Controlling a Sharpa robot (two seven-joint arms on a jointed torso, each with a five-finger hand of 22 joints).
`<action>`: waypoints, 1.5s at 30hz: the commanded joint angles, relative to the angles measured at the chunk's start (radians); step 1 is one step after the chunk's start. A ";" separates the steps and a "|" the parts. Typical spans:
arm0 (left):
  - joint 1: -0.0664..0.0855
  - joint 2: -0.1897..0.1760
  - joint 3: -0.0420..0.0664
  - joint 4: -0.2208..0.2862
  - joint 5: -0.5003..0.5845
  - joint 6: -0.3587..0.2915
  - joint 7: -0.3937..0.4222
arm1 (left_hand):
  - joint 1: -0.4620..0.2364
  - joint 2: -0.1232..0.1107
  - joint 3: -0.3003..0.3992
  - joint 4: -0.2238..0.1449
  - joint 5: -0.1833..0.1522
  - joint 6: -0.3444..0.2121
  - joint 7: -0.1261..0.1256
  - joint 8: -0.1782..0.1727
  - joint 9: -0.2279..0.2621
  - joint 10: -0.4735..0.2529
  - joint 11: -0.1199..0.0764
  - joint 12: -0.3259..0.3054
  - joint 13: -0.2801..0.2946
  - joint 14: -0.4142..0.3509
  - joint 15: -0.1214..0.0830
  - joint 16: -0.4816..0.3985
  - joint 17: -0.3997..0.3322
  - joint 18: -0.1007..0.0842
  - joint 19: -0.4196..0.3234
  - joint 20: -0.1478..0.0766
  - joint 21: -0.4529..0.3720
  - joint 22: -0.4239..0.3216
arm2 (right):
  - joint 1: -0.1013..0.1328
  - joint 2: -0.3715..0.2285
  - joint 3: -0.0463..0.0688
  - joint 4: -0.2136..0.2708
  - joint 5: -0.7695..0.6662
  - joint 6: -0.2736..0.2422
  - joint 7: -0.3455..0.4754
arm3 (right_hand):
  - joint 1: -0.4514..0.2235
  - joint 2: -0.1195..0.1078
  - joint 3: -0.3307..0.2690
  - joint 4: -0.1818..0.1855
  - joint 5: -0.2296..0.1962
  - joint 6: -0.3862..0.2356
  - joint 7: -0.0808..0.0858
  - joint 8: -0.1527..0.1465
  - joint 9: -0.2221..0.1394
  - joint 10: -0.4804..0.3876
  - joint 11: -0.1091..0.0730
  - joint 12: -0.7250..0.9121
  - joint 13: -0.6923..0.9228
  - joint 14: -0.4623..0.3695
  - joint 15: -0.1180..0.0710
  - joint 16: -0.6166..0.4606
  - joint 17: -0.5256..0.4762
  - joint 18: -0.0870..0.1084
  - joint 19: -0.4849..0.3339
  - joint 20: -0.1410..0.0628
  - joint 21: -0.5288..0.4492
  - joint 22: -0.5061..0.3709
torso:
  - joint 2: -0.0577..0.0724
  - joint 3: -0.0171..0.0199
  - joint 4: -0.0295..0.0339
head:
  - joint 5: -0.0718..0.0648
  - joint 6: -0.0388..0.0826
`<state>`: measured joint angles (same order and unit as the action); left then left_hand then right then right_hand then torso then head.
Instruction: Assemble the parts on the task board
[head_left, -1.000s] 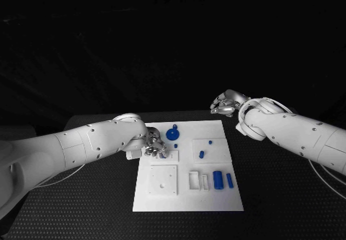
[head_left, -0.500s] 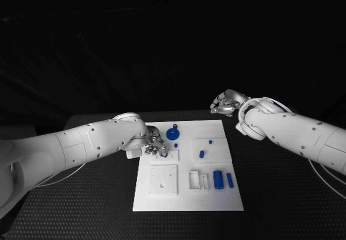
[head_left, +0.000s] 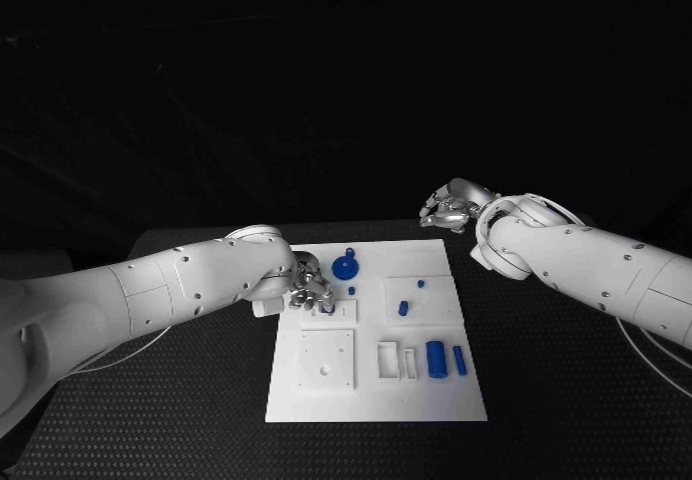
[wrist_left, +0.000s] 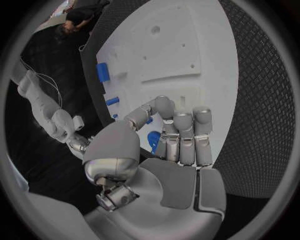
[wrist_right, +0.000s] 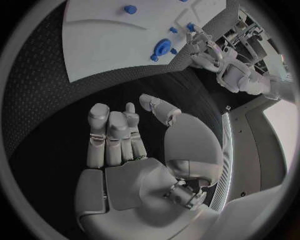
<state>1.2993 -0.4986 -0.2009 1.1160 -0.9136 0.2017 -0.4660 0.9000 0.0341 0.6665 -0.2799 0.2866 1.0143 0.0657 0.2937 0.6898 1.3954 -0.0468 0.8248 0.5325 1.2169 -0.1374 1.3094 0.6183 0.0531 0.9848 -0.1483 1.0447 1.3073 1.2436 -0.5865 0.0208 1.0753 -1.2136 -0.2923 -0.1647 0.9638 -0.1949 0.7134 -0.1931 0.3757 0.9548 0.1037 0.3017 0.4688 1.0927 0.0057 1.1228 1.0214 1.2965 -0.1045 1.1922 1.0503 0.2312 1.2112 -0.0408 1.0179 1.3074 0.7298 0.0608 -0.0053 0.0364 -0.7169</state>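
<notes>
I see left hand (head_left: 309, 291) over white task board (head_left: 433, 395) far-left corner, wrist view shows fingers (wrist_left: 185, 131) curled on small blue part (wrist_left: 153, 139), right hand (head_left: 456, 208) empty, loosely curled, above black table (head_left: 577, 400) beyond board, blue disc (head_left: 346, 267) beside left hand

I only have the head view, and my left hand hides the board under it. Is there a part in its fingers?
Observer: The left wrist view shows a blue part between the left hand's thumb and its curled fingers. I can't tell whether it is pinched.
Operator: And the right hand? Its palm is turned away from me.
Observer: In the right wrist view the right hand holds nothing. Its fingers are apart, over the black table and off the task board.
</notes>
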 joint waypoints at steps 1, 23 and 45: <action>-0.003 0.002 -0.001 0.000 0.009 0.004 -0.002 | 0.029 0.042 0.005 -0.006 0.043 0.020 -0.008 0.010 0.011 0.000 -0.008 0.002 0.001 0.008 -0.020 0.008 0.002 0.016 0.007 -0.087 0.001 0.015 | 0.000 0.000 0.000 0.000 -0.001 0.013 0.009 | -0.012 -0.001 -0.005 -0.002 0.006 0.006 0.015 -0.006 0.001 -0.009 0.000 0.007 -0.002 -0.003 0.003 -0.006 0.001 0.031 -0.001 -0.005 -0.006 0.015 | 0.000 -0.0004 -0.0009 | 0.001 -0.002; 0.009 -0.024 0.002 0.041 0.043 0.037 -0.011 | -0.047 0.032 -0.001 -0.011 0.169 0.067 -0.027 0.031 0.046 0.029 -0.026 0.030 -0.003 0.024 -0.035 0.048 0.024 0.018 0.012 -0.090 0.012 0.017 | 0.000 0.001 0.000 -0.002 -0.001 0.014 0.008 | -0.010 0.000 -0.004 -0.004 0.007 0.006 0.014 -0.006 0.001 -0.009 0.000 0.007 -0.002 -0.003 0.002 -0.006 0.001 0.031 -0.001 -0.005 -0.007 0.015 | 0.000 -0.0014 0.0004 | 0.006 -0.005; 0.023 0.019 0.001 -0.006 0.000 0.134 -0.039 | -0.104 0.042 -0.002 -0.008 0.188 0.133 -0.055 0.065 0.097 0.027 -0.054 0.079 -0.007 0.035 -0.056 0.075 0.035 0.022 0.028 -0.095 0.027 0.016 | 0.000 0.003 0.000 -0.005 -0.002 0.014 0.007 | -0.008 0.000 -0.002 -0.006 0.014 0.006 0.015 -0.006 0.001 -0.009 0.000 0.007 -0.002 -0.003 0.003 -0.006 0.002 0.031 -0.002 -0.005 -0.007 0.016 | 0.000 -0.0004 -0.0007 | 0.007 -0.005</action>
<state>1.3205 -0.4840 -0.2000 1.1113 -0.9024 0.2680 -0.4959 0.7943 0.0659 0.6571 -0.2888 0.4619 1.0381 0.0894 0.3305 0.7834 1.4222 -0.0950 0.9014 0.5248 1.2222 -0.1540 1.3786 0.6531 0.0668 1.0068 -0.1586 1.0649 1.3076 1.2435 -0.5840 0.0208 1.0699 -1.2135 -0.2884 -0.1645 0.9638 -0.1949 0.7134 -0.1931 0.3844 0.9551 0.1034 0.3017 0.4693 1.0906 0.0034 1.1228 1.0208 1.2965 -0.1045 1.1925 1.0503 0.2313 1.2112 -0.0370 1.0179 1.3074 0.7299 0.0608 -0.0063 0.0436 -0.7220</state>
